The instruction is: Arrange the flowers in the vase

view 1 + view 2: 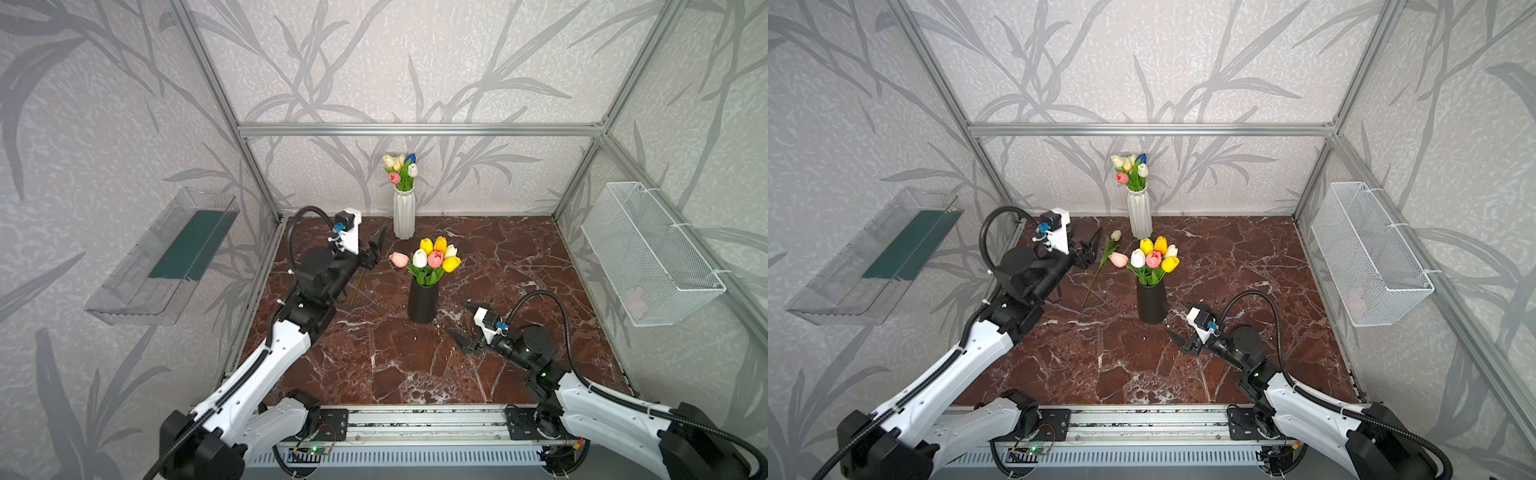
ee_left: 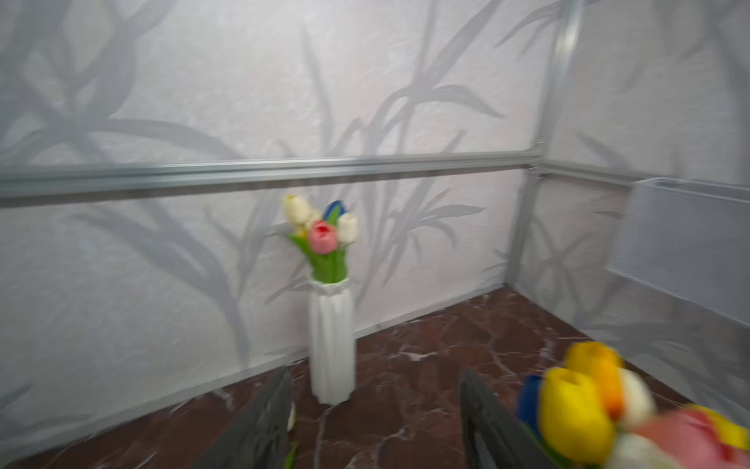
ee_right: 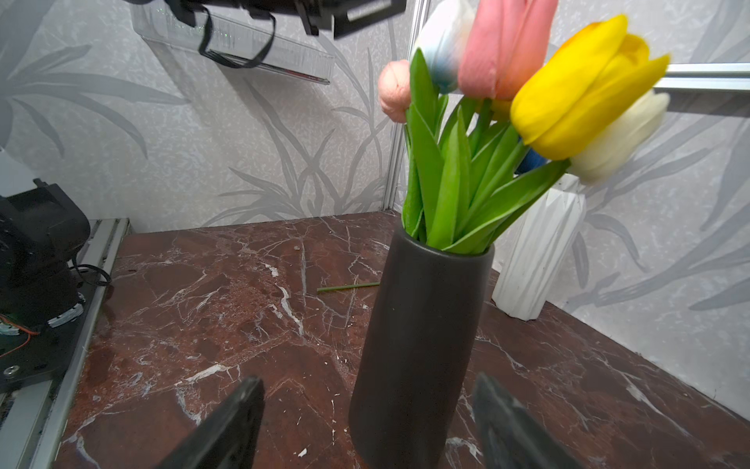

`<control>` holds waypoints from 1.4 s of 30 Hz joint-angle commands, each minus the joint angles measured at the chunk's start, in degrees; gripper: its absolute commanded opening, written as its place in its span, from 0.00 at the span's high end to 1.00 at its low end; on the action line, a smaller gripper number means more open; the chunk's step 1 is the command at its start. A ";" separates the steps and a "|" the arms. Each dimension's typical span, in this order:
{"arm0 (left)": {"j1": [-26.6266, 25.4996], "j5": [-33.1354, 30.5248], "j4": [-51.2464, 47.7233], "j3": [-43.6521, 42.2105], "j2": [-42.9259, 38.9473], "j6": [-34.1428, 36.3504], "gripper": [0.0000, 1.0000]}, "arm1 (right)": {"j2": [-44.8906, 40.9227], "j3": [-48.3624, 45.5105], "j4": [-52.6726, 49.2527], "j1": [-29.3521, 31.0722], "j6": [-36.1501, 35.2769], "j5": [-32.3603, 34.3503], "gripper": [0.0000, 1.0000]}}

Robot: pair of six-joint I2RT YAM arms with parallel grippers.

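A black vase (image 1: 422,305) (image 1: 1152,303) (image 3: 422,345) stands mid-table and holds several flowers (image 1: 434,255) (image 1: 1154,255) (image 3: 527,81). A white ribbed vase (image 1: 404,216) (image 1: 1139,216) (image 2: 332,349) by the back wall holds several more. One loose flower (image 1: 1100,266) lies on the table left of the black vase, with its white head (image 1: 1116,235) pointing to the back wall. My left gripper (image 1: 376,249) (image 1: 1090,249) (image 2: 373,406) hovers open and empty just left of that flower. Just right of the black vase's foot, my right gripper (image 1: 463,322) (image 1: 1179,322) (image 3: 367,377) is open and touches nothing.
The dark red marble tabletop (image 1: 395,365) is fenced by aluminium frame posts. A clear plastic shelf (image 1: 166,257) hangs on the left wall. A white wire basket (image 1: 648,253) hangs on the right wall. A metal rail (image 1: 424,424) runs along the front edge.
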 commanded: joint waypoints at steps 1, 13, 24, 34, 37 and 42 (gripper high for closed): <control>7.07 -8.90 -23.97 5.99 10.99 -11.59 0.42 | -0.82 0.72 0.87 0.33 0.10 -0.17 0.19; 6.48 -4.20 -58.09 36.20 50.89 2.95 0.33 | -0.40 0.23 2.32 0.42 -0.64 -1.66 0.19; 5.53 -4.56 -60.27 43.37 60.63 4.97 0.43 | -1.18 0.30 1.39 0.42 -0.93 -0.76 0.18; 5.71 -5.10 -60.23 45.52 63.64 5.43 0.79 | -2.66 -0.22 0.85 0.42 -1.19 0.16 0.18; 6.02 -4.40 -59.41 44.83 62.60 4.99 0.89 | -3.32 -0.39 0.88 0.42 -1.10 0.42 0.17; 6.06 -4.69 -55.59 40.83 57.61 4.10 1.00 | -3.88 -0.55 0.77 0.42 -0.89 0.75 0.16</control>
